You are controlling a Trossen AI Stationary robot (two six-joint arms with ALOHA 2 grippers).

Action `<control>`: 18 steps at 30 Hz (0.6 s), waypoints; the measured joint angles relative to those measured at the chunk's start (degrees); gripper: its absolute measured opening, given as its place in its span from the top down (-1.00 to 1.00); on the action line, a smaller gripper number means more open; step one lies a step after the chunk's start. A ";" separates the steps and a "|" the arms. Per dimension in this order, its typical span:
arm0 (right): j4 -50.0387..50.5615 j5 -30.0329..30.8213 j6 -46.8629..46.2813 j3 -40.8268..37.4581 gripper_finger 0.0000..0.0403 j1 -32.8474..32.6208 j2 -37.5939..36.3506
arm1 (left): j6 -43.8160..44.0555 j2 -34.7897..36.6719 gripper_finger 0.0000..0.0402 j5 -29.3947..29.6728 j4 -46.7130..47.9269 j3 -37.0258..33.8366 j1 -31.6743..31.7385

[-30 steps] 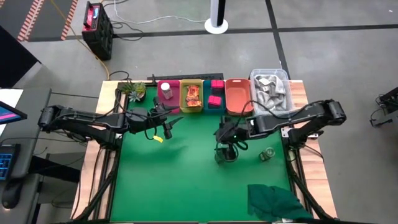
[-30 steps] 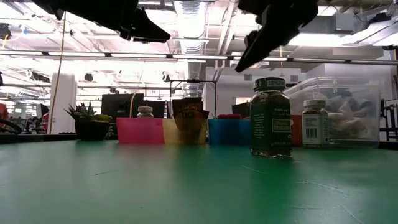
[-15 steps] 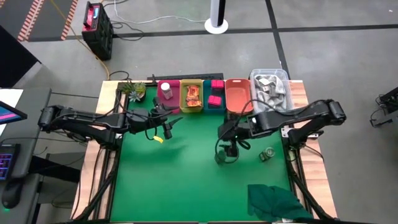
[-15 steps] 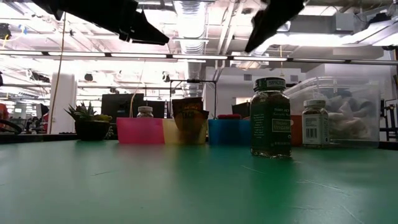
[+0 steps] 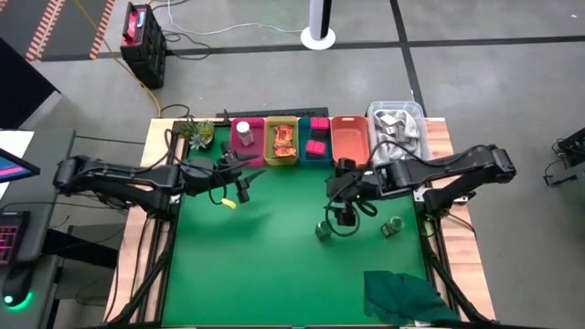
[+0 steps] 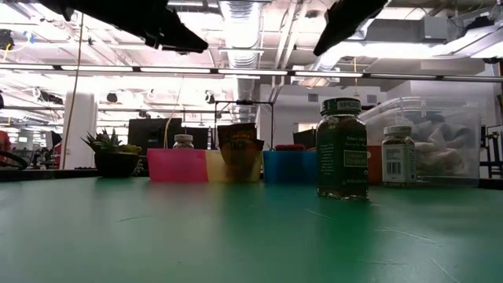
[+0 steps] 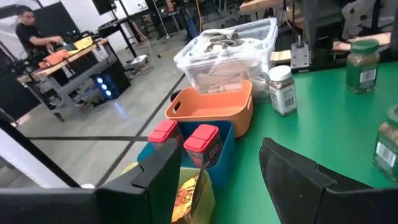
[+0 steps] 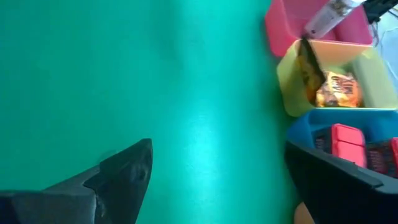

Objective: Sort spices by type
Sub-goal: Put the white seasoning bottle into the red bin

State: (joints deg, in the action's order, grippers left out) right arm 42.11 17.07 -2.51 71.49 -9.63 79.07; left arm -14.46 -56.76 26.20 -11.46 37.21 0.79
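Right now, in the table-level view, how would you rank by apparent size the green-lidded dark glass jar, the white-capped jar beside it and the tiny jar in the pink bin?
1. Green-lidded dark glass jar, largest.
2. White-capped jar.
3. Small jar in the pink bin, smallest.

The small jar stands farther from the camera and is partly hidden by the bin, so its true size is unsure.

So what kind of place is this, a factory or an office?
Most likely a robotics lab in an open workspace. Exposed ceiling ducts run overhead, a workbench with equipment stands behind, and two arms work at a green table set with coloured bins.
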 joint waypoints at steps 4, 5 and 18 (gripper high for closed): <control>-4.11 -0.04 -0.07 -4.45 -0.92 -0.56 0.19 | 0.95 2.71 -0.04 -0.02 2.05 0.00 -0.19; -4.35 -0.10 -0.11 -5.20 -0.92 -0.56 0.22 | 1.39 3.18 -0.04 0.00 2.49 0.00 -0.17; -3.95 -0.18 -0.55 -6.26 -0.92 0.16 0.02 | 4.26 6.03 -0.04 -0.02 8.55 0.00 -0.17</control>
State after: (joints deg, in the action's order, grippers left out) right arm 38.16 16.88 -3.06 65.23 -9.47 79.09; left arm -10.20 -50.72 26.17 -2.91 37.21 0.62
